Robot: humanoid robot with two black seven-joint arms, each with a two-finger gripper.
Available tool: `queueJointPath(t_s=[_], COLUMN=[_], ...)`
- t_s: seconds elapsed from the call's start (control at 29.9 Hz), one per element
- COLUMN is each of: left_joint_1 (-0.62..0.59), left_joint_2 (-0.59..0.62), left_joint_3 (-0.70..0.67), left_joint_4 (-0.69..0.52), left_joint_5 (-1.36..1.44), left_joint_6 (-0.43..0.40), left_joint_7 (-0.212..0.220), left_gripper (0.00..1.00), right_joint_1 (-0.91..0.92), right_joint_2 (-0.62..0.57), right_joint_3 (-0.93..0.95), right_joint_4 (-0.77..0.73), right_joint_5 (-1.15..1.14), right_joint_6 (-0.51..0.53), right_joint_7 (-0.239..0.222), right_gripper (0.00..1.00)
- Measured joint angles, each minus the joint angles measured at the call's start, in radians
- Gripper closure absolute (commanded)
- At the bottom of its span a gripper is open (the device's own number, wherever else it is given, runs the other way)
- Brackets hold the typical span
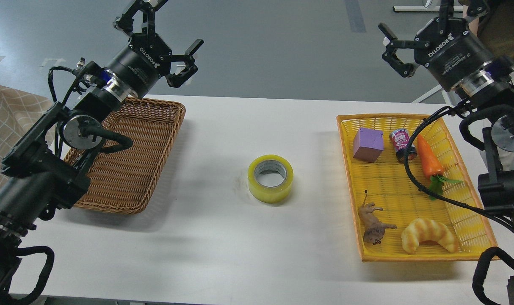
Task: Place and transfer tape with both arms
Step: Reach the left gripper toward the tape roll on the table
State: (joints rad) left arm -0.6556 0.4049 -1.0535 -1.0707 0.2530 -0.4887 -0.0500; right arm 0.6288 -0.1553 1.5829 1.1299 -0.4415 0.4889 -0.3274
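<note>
and here we are: the tape (270, 178) sits flat on its side in the middle of the white worktop (223, 237), core hole facing up, well apart from both containers. nobody has a hold of it. the left gripper (172, 46) hangs high over the far corner of the wicker basket (130, 178), fingers spread apart and holding nothing. the right gripper (393, 50) is up high too, beyond the far edge of the yellow tray (409, 182), fingers likewise apart and empty.

the tray carries a purple block (368, 144), a small can (402, 145), a toy carrot (428, 161), a toy animal (372, 224) and a croissant toy (428, 239); the basket looks empty from here.

so the step in hand, by my read, is the pick off the worktop. which arm goes first i can't say, both are about as far away. to do it well, come down from straight above, fingers wide, and either span the outer wall of the roll or drop one finger into the core and pinch the wall. centre it before closing: the roll looks smooth and could skid on that slick surface if one finger touches first. lift cleanly before any handover, and leave part of the ring exposed so the other gripper has somewhere to grab. watch the right arm's cable (413, 173) drooping over the tray.
</note>
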Motion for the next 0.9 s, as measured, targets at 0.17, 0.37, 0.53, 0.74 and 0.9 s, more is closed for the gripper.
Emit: queueJointPath(t_s=[0.17, 0.37, 0.53, 0.74, 0.9], left_joint_1=[-0.029, -0.052, -0.023, -0.012, -0.020], left_joint_2=[0.045, 0.063, 0.071, 0.060, 0.064], left_joint_3=[0.029, 0.033, 0.041, 0.096, 0.217], left_joint_4=[-0.002, -0.051, -0.173, -0.237, -0.260], left_joint_5=[0.125, 0.528, 0.848, 1.140, 1.323], left_joint_6=[0.000, 0.003, 0.039, 0.105, 0.118], left_joint_7=[-0.008, -0.014, -0.035, -0.043, -0.044], left_gripper=[0.02, 0.02, 0.02, 0.02, 0.02], right_joint_1=[-0.048, -0.105, -0.154, -0.198, -0.230], right_joint_2=[-0.010, -0.028, -0.031, -0.032, -0.032], right_joint_3=[0.008, 0.027, 0.058, 0.110, 0.150], right_joint_4=[0.001, 0.002, 0.002, 0.001, -0.001], right_joint_5=[0.028, 0.033, 0.033, 0.033, 0.034], right_joint_6=[0.000, 0.000, 0.000, 0.000, 0.000], right_joint_7=[0.003, 0.005, 0.005, 0.007, 0.008], right_gripper=[0.00, 0.00, 0.00, 0.00, 0.00])
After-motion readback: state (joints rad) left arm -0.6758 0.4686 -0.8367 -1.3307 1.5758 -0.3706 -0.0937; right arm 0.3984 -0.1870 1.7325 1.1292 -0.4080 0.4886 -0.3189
